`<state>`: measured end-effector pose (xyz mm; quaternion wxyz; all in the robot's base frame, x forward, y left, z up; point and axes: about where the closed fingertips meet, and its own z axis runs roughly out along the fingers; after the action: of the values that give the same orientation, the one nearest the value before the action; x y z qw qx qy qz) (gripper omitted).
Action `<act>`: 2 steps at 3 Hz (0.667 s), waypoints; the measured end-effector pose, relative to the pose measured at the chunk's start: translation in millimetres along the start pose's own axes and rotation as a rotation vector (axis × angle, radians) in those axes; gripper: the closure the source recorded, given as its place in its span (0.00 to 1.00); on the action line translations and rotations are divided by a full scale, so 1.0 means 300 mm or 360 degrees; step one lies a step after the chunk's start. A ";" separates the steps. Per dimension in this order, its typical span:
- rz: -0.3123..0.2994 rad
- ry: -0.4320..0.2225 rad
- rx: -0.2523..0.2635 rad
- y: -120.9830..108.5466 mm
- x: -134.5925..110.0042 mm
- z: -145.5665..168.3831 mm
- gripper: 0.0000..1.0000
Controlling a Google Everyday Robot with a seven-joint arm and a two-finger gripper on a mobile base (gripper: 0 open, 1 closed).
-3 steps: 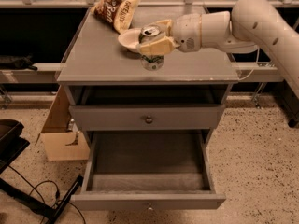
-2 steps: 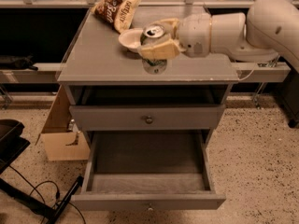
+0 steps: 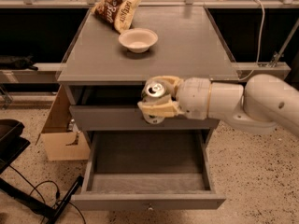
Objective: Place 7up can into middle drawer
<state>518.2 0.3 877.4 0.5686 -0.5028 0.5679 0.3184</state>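
The 7up can [image 3: 153, 91], green with a silver top, is held in my gripper [image 3: 158, 97], whose cream fingers [image 3: 159, 108] are shut around it. The can hangs in the air in front of the cabinet's partly open upper drawer front, above the back part of the open middle drawer [image 3: 148, 171]. That drawer is pulled out wide, with a dark grey interior and a small knob on its front panel [image 3: 149, 206]. My white arm reaches in from the right.
A white bowl [image 3: 138, 38] and two snack bags [image 3: 116, 8] sit at the back left of the cabinet top [image 3: 187, 50]. A cardboard box [image 3: 63, 132] stands on the floor to the left. Black cables and a dark object [image 3: 14, 148] lie at lower left.
My gripper has carried the can off the cabinet top, forward and down, to a spot in front of the cabinet above the open drawer. The bowl is uncovered.
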 end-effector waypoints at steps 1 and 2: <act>0.0019 0.0048 0.0088 0.038 0.226 -0.007 1.00; 0.0096 0.0013 0.0207 0.057 0.433 -0.024 1.00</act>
<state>519.6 -28.6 749.4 0.5879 -0.4488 0.6046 0.2956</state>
